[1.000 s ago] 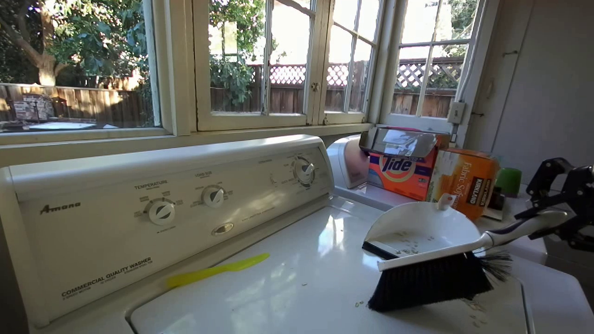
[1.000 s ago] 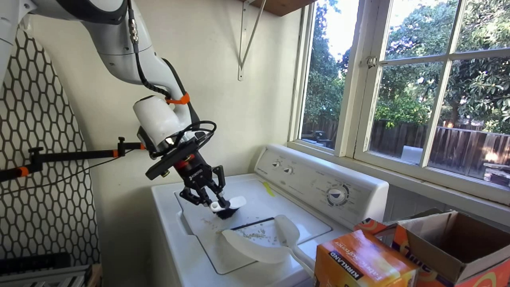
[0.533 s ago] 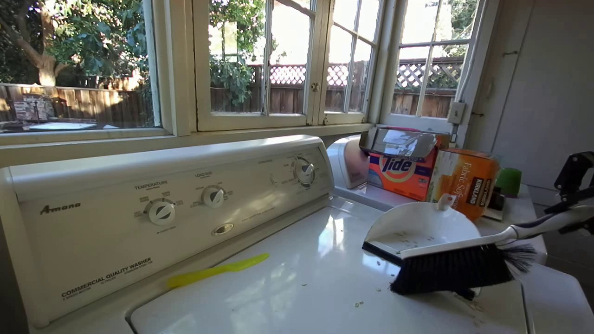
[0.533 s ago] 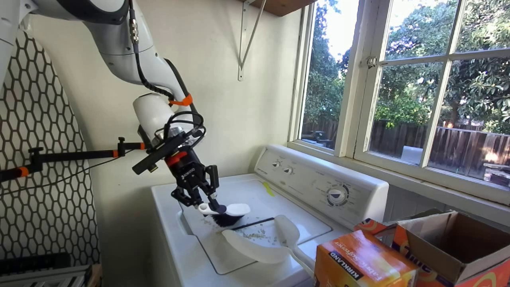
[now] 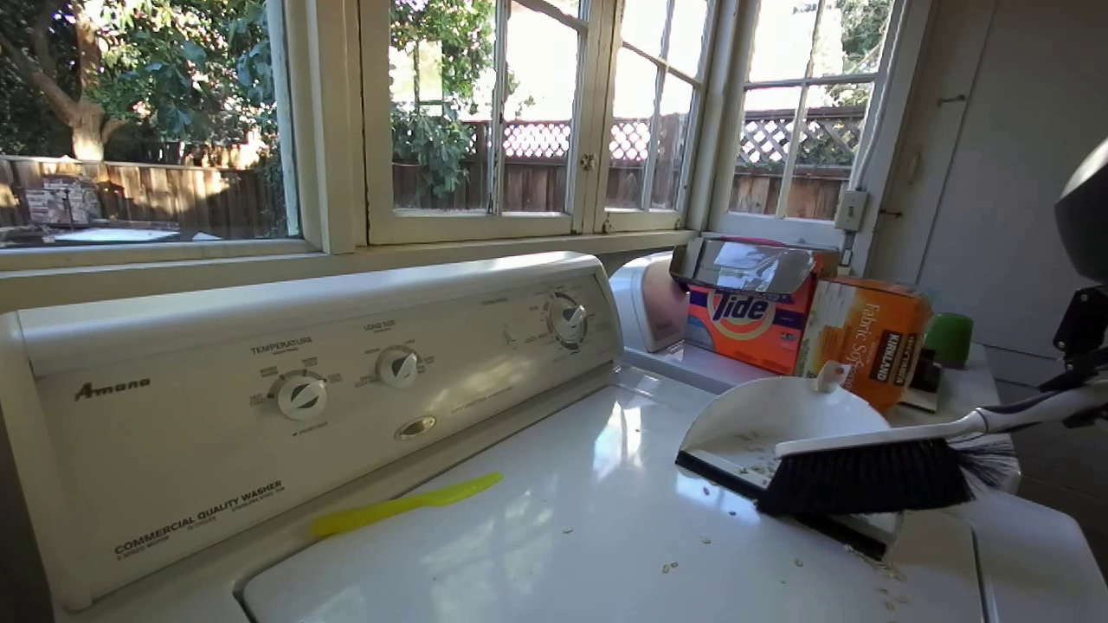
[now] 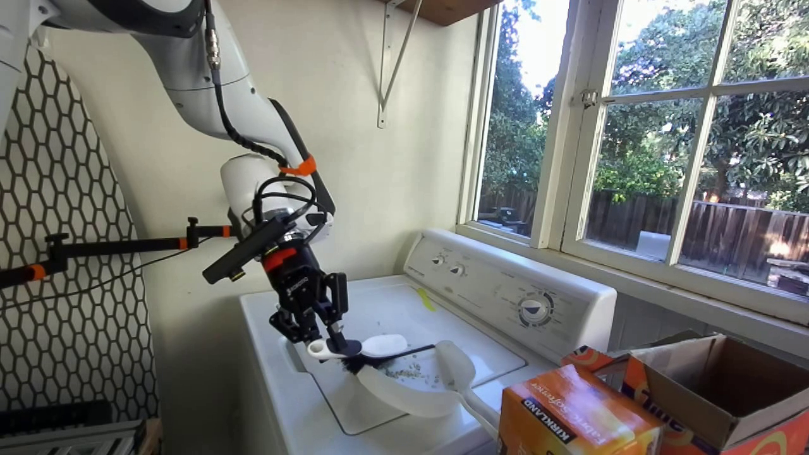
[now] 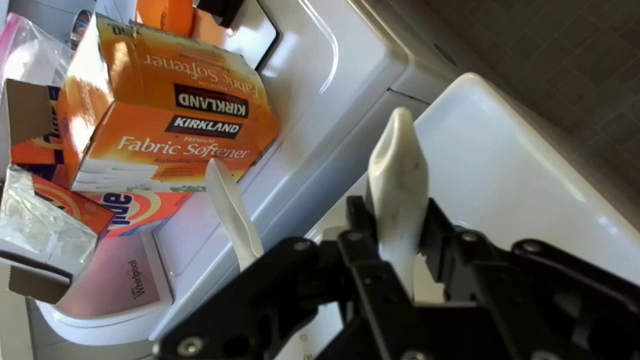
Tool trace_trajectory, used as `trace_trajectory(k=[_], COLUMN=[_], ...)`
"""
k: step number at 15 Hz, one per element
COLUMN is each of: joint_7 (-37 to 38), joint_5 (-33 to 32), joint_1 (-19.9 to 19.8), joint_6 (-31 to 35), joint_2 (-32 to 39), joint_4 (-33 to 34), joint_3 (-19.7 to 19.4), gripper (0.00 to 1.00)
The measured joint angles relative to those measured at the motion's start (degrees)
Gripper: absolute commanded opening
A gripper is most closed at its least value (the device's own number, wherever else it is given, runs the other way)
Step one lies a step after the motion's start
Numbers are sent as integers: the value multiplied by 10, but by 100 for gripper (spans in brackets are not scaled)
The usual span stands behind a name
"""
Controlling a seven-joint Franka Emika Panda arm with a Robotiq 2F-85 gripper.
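Observation:
My gripper [image 7: 397, 220] is shut on the grey-white handle of a brush [image 7: 400, 185]. In an exterior view the black-bristled brush [image 5: 870, 480] hangs level across the black front lip of a white dustpan [image 5: 801, 402]. I cannot tell whether the bristles touch it. In another exterior view my gripper [image 6: 327, 344] holds the brush [image 6: 384, 345] at the near-left end of the dustpan [image 6: 414, 399]. Small pale bits [image 6: 409, 373] lie in the pan, and a few bits [image 5: 669, 568] lie on the washer lid. The pan's handle [image 7: 231, 210] shows in the wrist view.
A yellow flat utensil [image 5: 407, 504] lies on the washer [image 5: 485, 571] by its control panel [image 5: 450, 346]. An orange Kirkland box [image 5: 870, 337], a Tide box [image 5: 744, 324] and a green cup [image 5: 950, 339] stand on the machine beside it. A wall rises behind the arm.
The brush has moved over the lid toward the dustpan, rightward in one exterior view, and now overlaps its lip. The gripper and wrist have turned with it. The dustpan looks unmoved.

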Motion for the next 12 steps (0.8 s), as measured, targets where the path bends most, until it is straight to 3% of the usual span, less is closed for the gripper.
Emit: trace_trajectory(k=[6,12], joint_7=[31,52], joint_5=[-2,-21], joint_1=[118,209], joint_6=[0,0], joint_2=[0,-2], joint_4=[-3,18], joint_3=[-117,-176], gripper=[7,7])
